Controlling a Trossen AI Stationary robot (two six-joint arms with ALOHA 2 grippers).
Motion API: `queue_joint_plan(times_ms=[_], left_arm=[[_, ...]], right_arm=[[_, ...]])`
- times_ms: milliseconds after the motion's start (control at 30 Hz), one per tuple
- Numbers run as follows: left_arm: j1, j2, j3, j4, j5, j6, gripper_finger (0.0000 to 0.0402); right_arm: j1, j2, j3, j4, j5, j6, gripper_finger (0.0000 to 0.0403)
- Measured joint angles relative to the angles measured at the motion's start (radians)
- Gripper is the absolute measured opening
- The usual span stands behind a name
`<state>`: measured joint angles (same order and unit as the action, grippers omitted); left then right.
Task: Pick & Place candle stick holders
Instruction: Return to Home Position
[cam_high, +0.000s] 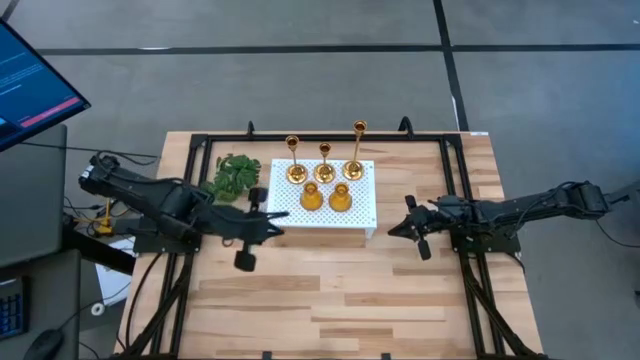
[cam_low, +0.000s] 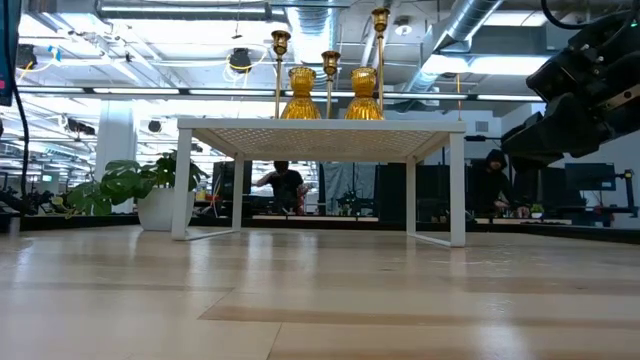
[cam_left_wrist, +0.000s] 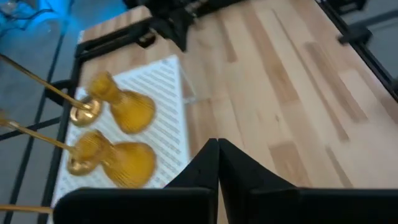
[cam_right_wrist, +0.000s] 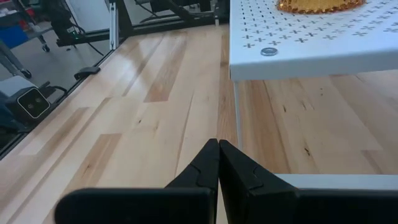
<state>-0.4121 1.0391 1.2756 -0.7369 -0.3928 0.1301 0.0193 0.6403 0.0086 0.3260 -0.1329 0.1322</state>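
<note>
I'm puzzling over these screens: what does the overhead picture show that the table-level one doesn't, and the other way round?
Only the high view shows the left arm, the whole wooden table, and how the candle stick holders are laid out: three slim ones behind, two squat ones in front. Only the low view shows the white shelf's full legs, the space under it, and people in the room behind. Both show the shelf, all five holders on top, and the right arm.

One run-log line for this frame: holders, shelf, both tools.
items: five candle stick holders upright on white shelf | left tool: shut, empty, by shelf's left edge | right tool: shut, empty, right of shelf | placement: done
</note>
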Motion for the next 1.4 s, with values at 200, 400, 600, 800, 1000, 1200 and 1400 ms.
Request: queue_joint_plan(times_ms=[200,400,600,800,1000,1200,1400], left_arm=[[-0.049,-0.114,-0.191,0.150,0.018,-0.013,0.0003],[0.021,-0.171,-0.259,0.353,0.144,0.142,0.0005],[0.173,-0.228,-0.231,0.373,0.231,0.168,0.0004],[0.338,-0.271,-0.231,0.363,0.400,0.112,0.0003],[0.362,-0.399,-0.231,0.278,0.462,0.088,0.0005],[0.362,-0.594,-0.288,0.211,0.395,0.038,0.0004],[0.362,-0.795,-0.409,0.212,0.394,0.018,0.0003]], right_arm=[[0.000,0.000,0.000,0.002,0.000,0.000,0.0000],[0.000,0.000,0.000,0.008,0.000,-0.007,0.0000],[0.000,0.000,0.000,0.009,0.000,0.006,0.0000],[0.000,0.000,0.000,0.008,-0.001,0.017,0.0000],[0.000,0.000,0.000,0.008,-0.001,0.045,0.0000],[0.001,0.000,0.000,0.005,-0.001,0.052,0.0000],[0.001,0.000,0.000,0.005,-0.001,0.052,0.0000]])
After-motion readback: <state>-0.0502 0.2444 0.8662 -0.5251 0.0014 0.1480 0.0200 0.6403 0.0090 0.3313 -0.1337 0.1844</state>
